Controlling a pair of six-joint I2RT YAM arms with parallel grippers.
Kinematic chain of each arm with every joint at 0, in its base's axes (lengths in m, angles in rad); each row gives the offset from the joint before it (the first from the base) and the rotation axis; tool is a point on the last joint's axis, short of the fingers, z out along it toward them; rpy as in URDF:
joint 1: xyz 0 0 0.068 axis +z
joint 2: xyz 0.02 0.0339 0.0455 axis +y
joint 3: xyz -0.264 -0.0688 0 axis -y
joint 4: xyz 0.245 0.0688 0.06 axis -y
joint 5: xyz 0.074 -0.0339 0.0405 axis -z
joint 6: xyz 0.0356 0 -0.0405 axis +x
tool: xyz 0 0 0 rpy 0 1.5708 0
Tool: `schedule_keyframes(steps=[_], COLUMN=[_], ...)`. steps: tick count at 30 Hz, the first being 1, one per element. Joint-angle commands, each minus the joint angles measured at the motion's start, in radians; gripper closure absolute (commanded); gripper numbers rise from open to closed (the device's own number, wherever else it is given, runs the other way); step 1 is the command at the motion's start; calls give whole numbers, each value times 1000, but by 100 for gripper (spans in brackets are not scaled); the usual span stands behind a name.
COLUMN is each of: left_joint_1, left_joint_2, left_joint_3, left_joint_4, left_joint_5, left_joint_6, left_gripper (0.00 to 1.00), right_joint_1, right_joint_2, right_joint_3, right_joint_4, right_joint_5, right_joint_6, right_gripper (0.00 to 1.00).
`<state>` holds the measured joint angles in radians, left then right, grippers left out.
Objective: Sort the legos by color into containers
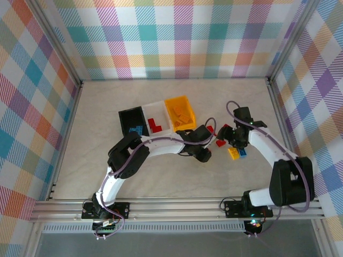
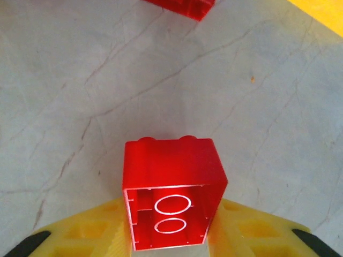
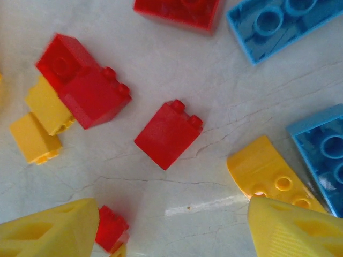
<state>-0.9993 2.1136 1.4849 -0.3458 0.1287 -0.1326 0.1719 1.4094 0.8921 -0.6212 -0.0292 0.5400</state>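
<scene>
A lab robot cell: plaid backdrop walls [image 1: 177,37], aluminium frame rail [image 1: 177,206].

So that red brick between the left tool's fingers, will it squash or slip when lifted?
Probably stiff: the red brick is a hard-looking hollow shell with inner tubes, so it should not squash in the left tool. Likely light, being hollow. Its glossy flat sides could slip or twist if the pinch is off-centre.

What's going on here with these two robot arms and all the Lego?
Lego is being sorted by color. The left claw has its fingers around a red brick. The right claw hangs open over the loose bricks, which are red, yellow and blue. Blue pieces lie in the black bin, red in the clear bin and yellow in the yellow bin.
</scene>
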Motion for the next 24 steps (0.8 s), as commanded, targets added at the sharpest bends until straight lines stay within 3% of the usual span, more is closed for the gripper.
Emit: schedule_keyframes(steps=[1, 13, 20, 24], left_joint_1=[-6, 147, 418, 509], left_joint_2=[-97, -557, -687, -663], left_joint_3=[-69, -302, -335, -303], left_joint_4=[-51, -227, -333, -340], left_joint_5=[-26, -207, -191, -181], left_joint_6=[-9, -48, -67, -50], left_gripper=[65, 63, 62, 61], right_joint_1=[9, 15, 16, 23], right_joint_2=[76, 282, 365, 388], right_joint_3=[41, 149, 213, 210], right_joint_4=[-3, 33, 22, 15], right_joint_5=[-20, 47, 56, 59], right_joint_6=[-3, -3, -9, -6], right_gripper=[32, 37, 42, 45])
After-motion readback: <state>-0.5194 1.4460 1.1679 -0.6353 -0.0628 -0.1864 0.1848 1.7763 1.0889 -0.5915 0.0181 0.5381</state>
